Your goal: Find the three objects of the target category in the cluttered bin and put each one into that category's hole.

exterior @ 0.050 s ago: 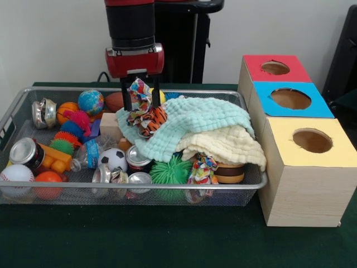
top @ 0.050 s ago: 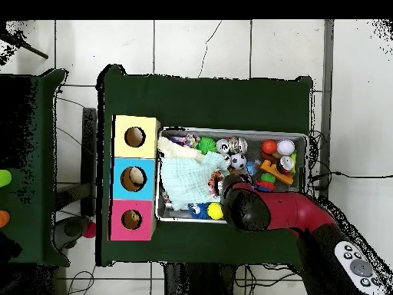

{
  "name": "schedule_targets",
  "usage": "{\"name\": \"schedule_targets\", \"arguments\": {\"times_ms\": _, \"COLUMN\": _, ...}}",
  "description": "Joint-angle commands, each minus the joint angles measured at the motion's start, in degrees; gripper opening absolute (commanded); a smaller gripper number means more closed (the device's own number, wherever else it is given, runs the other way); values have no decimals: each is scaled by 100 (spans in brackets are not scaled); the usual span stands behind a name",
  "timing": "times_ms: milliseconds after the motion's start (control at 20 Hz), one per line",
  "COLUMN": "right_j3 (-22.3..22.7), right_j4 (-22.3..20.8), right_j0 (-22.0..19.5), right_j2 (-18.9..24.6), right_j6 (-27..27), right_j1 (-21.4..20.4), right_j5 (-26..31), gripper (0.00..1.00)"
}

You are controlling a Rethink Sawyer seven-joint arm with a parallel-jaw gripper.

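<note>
We see the claw [exterior @ 0.050 s ago: 141, 99] down in the wire bin [exterior @ 0.050 s ago: 17, 109], its two black fingers standing on either side of a multicoloured patterned cloth toy [exterior @ 0.050 s ago: 144, 107] and pinched on it. The toy sits on top of the mint green cloth [exterior @ 0.050 s ago: 195, 125], near the bin's back rim. In the overhead view the arm covers the claw.

A cream cloth [exterior @ 0.050 s ago: 226, 145] lies partly under the green one, and a second patterned cloth toy [exterior @ 0.050 s ago: 202, 169] lies at the front rim below it. Around them we count a soccer ball [exterior @ 0.050 s ago: 113, 159], a baseball [exterior @ 0.050 s ago: 15, 174], a globe ball [exterior @ 0.050 s ago: 91, 102], a green spiky ball [exterior @ 0.050 s ago: 170, 170] and several metal cans.

Just right of the bin stand three wooden boxes in a row, one hole each: red top [exterior @ 0.050 s ago: 273, 68], blue top [exterior @ 0.050 s ago: 290, 99], yellow top [exterior @ 0.050 s ago: 311, 140]. All of it sits on a dark green worktop [exterior @ 0.050 s ago: 139, 234]. Overhead, white floor tiles [top @ 0.050 s ago: 192, 46] surround the worktop.
</note>
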Motion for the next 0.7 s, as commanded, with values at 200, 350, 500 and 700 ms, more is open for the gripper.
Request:
{"name": "schedule_targets", "arguments": {"times_ms": 200, "right_j3": 46, "right_j4": 79, "right_j0": -120, "right_j2": 404, "right_j6": 728, "right_j1": 195, "right_j5": -886, "gripper": 100}}
{"name": "schedule_targets", "arguments": {"times_ms": 350, "right_j3": 74, "right_j4": 167, "right_j0": -131, "right_j2": 423, "right_j6": 786, "right_j1": 193, "right_j5": -937, "gripper": 100}}
{"name": "schedule_targets", "arguments": {"times_ms": 500, "right_j3": 103, "right_j4": 319, "right_j0": -148, "right_j2": 427, "right_j6": 863, "right_j1": 239, "right_j5": -867, "gripper": 100}}
{"name": "schedule_targets", "arguments": {"times_ms": 700, "right_j3": 197, "right_j4": 657, "right_j0": -169, "right_j2": 419, "right_j6": 1060, "right_j1": 314, "right_j5": -753, "gripper": 100}}
